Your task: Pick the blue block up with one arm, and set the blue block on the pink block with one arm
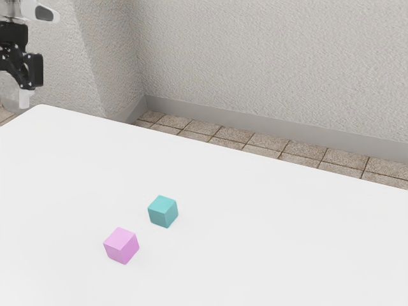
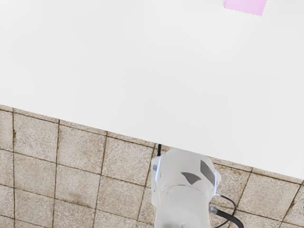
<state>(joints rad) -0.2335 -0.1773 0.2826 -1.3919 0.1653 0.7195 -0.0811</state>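
A blue-green block [image 1: 162, 211] rests on the white table [image 1: 268, 242], left of the middle in the exterior view. The pink block [image 1: 121, 245] lies just in front of it toward the exterior view's left, a small gap apart. My gripper [image 1: 23, 95] hangs high at the exterior view's upper left, above the table's far corner and well away from both blocks, with nothing in it. In the wrist view a strip of the pink block [image 2: 244, 5] shows far across the table [image 2: 142, 71] from my hand.
Past the table's far edge runs a brown tiled floor [image 1: 268, 141] below a rough plaster wall [image 1: 268, 57]. The wrist view shows the arm's white base [image 2: 184, 190] standing on the tiles [image 2: 57, 161] beside the table's near edge.
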